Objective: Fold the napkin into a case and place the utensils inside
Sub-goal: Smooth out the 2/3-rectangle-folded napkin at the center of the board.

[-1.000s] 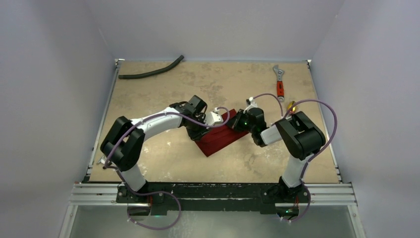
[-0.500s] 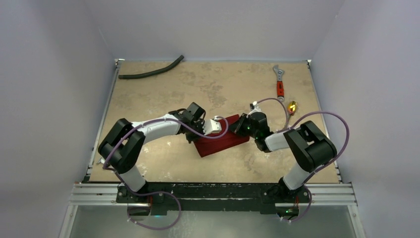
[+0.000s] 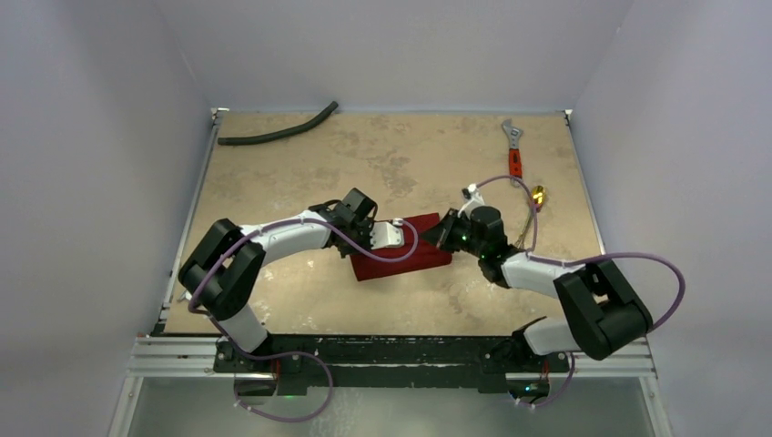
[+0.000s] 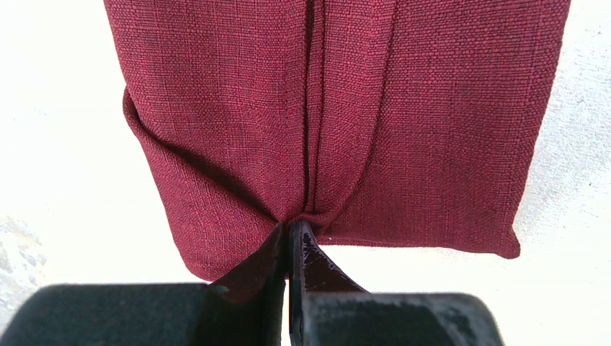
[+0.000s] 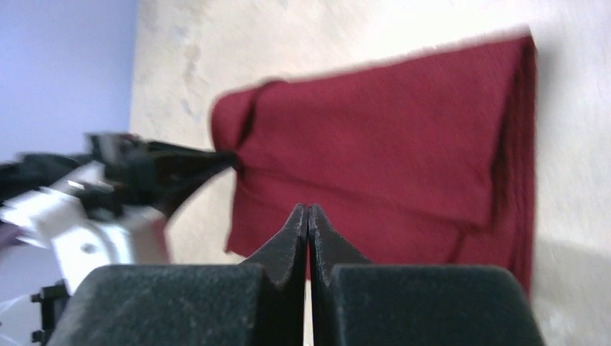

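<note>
Your right elbow has swung out and low, and the napkin has turned flatter across the worktop. Left fingers are shut, pinching its edge. Right fingers are shut over its other end; they hold no cloth. Farther off, a gold utensil lies near the wrench, the hose at the back.
</note>
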